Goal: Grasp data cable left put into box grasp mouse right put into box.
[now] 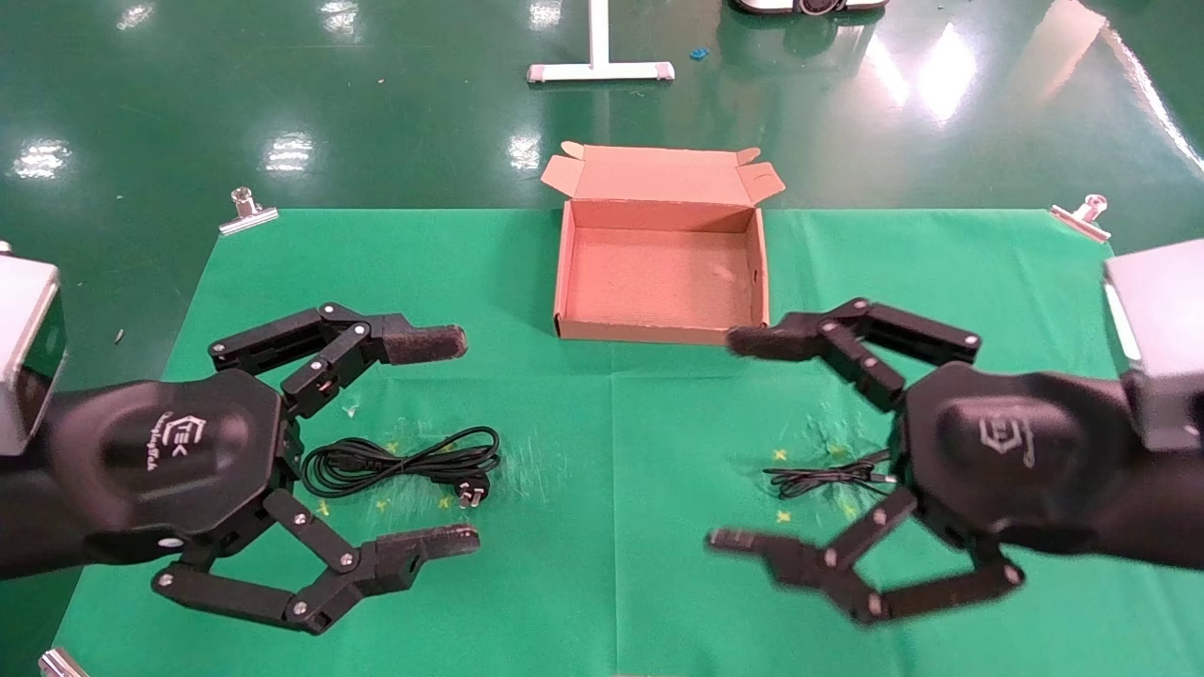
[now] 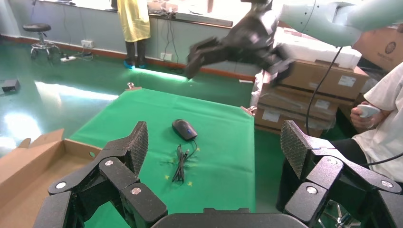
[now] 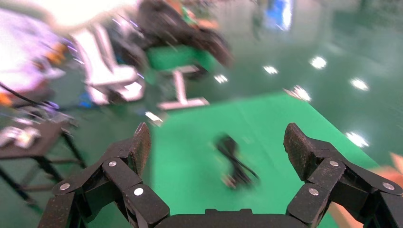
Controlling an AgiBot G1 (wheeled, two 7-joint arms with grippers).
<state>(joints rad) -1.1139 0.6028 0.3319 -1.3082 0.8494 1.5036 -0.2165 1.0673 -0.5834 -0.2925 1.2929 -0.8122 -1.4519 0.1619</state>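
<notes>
You see both black grippers, left (image 1: 466,442) and right (image 1: 724,440), spread wide over the looped black data cable (image 1: 400,461) and corded mouse (image 2: 184,128), empty brown cardboard box (image 1: 658,329) beyond.

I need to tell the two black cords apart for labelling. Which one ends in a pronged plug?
The data cable, the thicker looped cord on the cloth by the left gripper. The thinner cord near the right gripper belongs to the mouse.
</notes>
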